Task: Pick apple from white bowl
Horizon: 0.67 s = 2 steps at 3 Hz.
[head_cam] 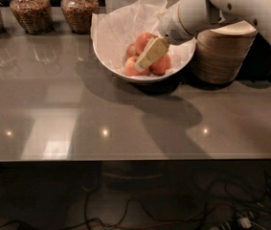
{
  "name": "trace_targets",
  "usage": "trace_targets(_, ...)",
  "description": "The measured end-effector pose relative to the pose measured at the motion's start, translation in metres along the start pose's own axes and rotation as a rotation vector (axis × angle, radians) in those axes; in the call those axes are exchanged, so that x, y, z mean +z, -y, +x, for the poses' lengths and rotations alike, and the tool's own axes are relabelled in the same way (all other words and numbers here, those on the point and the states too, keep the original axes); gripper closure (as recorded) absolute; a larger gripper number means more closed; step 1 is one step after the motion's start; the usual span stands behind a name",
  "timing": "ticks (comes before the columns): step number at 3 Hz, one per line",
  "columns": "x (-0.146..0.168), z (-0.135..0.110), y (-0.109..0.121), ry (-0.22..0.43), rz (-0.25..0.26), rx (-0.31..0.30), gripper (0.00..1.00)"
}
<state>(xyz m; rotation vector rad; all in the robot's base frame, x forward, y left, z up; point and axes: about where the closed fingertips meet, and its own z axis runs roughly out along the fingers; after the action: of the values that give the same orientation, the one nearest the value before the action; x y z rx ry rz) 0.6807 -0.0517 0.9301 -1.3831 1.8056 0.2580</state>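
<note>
The white bowl (110, 60) stands at the back middle of the grey table, lined with crinkled white paper (125, 20). Several apples lie in it. The reddest apple (143, 38) sits at the top of the pile, with paler ones (162, 65) below it. My gripper (143, 62) reaches in from the right, down into the bowl. Its cream tip lies across the front of the apples, just below the red apple. It hides part of the pile.
A stack of beige disposable bowls (221, 51) stands right of the white bowl, under my arm. Three glass jars of grain (29, 11) line the back left. The table's front edge (125, 159) runs across, with cables on the floor below.
</note>
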Motion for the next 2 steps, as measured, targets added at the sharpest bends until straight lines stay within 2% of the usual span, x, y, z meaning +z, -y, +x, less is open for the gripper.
trace_targets(2, 0.028, 0.008, 0.004, -0.033, -0.054, 0.028, 0.04)
